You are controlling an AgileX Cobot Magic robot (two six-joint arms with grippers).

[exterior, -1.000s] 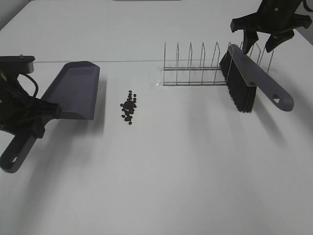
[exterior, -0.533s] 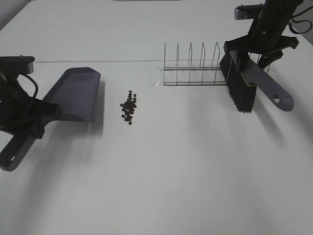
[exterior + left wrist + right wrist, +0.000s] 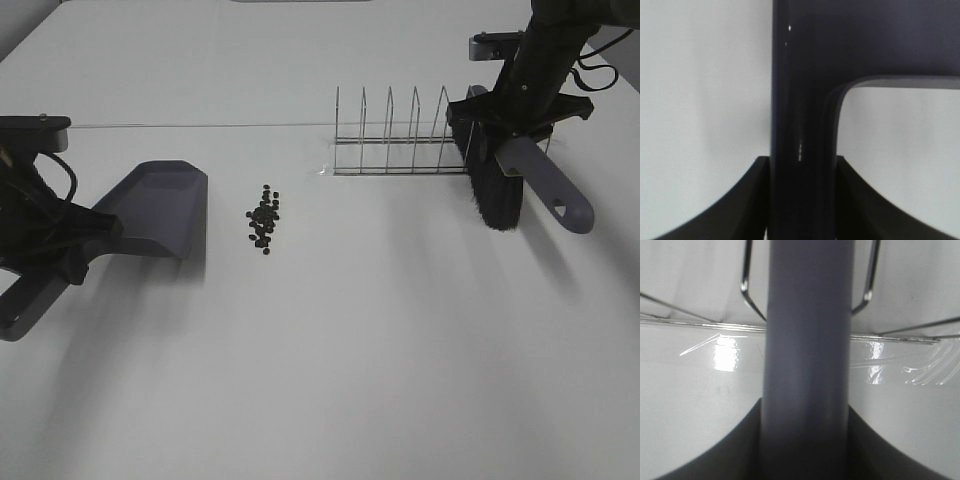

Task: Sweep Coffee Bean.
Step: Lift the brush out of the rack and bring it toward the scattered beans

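L gripper point(image 3: 82, 243) clamped on handle of grey plastic dustpan point(image 3: 160, 205), far left. R gripper point(image 3: 512, 128) closed tight on handle of grey black-bristled brush point(image 3: 496, 192), at right end of wire rack point(image 3: 400, 168). Small dark coffee beans point(image 3: 264, 220) piled on white tabletop point(image 3: 350, 350), just right of dustpan. Wrist views: gripper tips cut off.

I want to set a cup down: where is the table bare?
Bare: the near half of the table, and between the coffee beans and the brush. Crowded: far right, around brush and wire rack, and between dustpan and beans.
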